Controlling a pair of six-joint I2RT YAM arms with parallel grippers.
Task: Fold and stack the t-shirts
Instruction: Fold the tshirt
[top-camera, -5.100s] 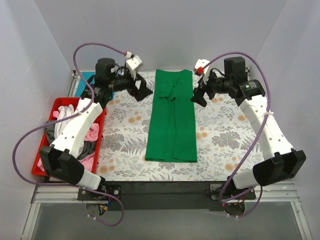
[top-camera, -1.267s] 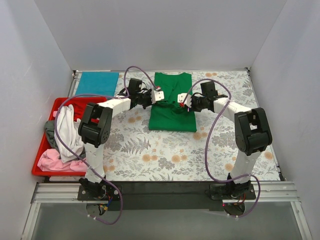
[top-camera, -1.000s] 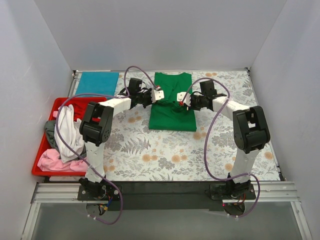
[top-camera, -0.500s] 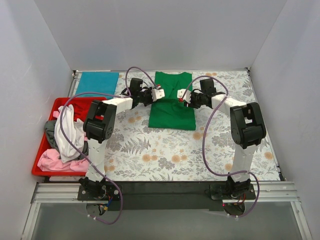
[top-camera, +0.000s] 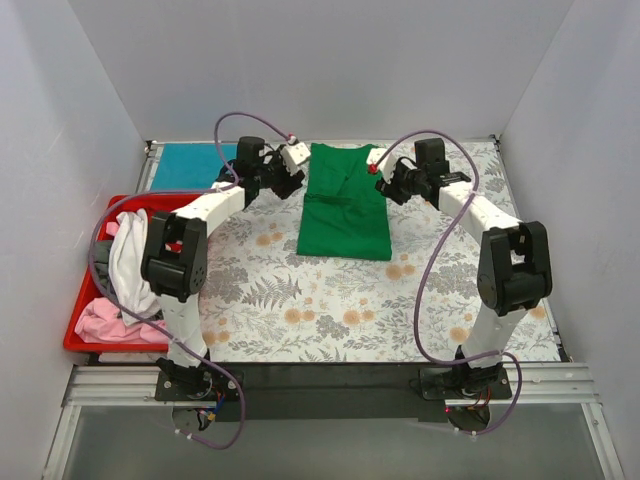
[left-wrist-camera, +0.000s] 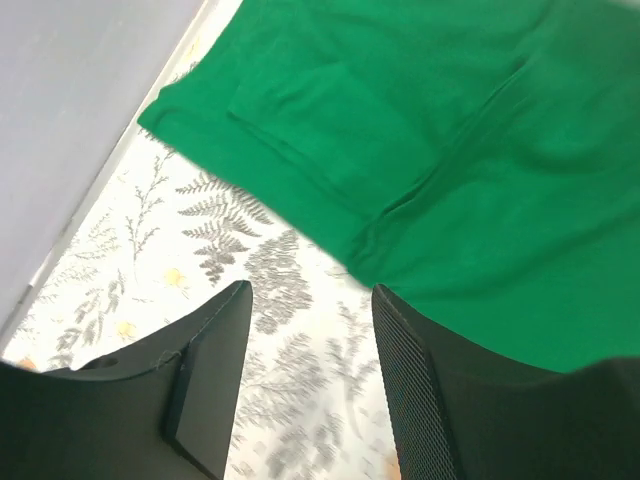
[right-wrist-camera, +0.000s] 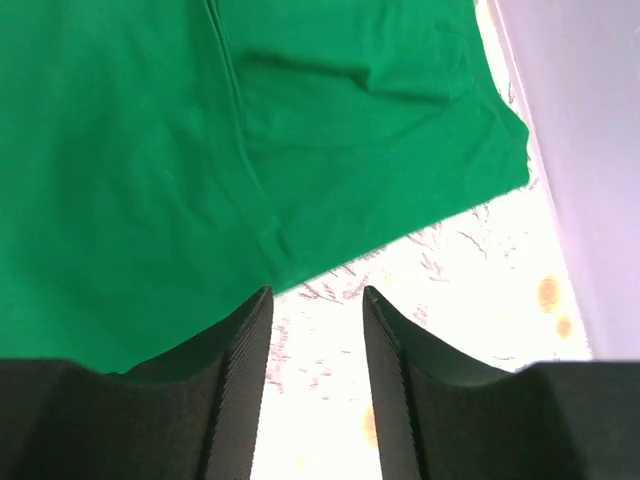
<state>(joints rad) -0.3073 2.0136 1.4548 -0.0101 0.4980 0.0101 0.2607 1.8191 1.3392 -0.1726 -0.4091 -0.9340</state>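
We've halved the green shirt (top-camera: 345, 210) and let go | left gripper (top-camera: 291, 166), right gripper (top-camera: 381, 176) spread, empty, flanking it | shirt at 12 o'clock | next, likely: regrip, stack on teal shirt (top-camera: 185, 166) at 10.

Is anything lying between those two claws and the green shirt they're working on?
Nothing visible. The left gripper and right gripper both hang open right at the edges of the green shirt, with only floral table cloth showing in between.
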